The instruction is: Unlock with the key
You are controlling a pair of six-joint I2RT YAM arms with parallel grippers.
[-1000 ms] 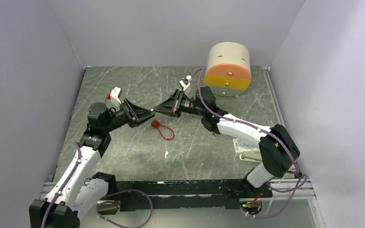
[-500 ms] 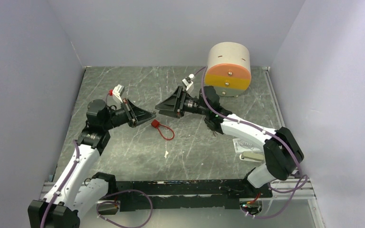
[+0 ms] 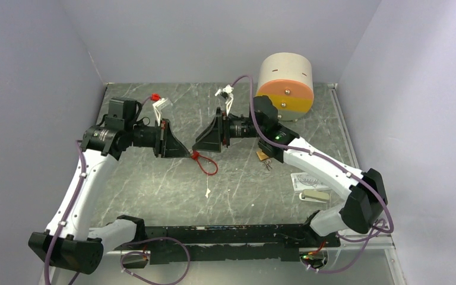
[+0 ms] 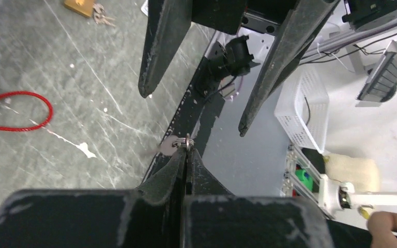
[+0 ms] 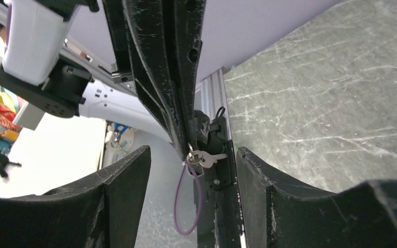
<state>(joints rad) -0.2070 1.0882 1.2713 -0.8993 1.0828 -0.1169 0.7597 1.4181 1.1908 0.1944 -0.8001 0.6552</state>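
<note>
Key: small, silver, on wire ring, pinched at tips of clenched left claw, above desk. Right claw released, fingers spread, facing key. Brass padlock on desk beneath right arm.

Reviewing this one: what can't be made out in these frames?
Key: left wrist view, blurred, just past the tips of the shut left tool.
Padlock keyhole: top view, too small; left wrist view, cut by top edge.
Red cable lock: left wrist view, body beyond the left edge.
</note>
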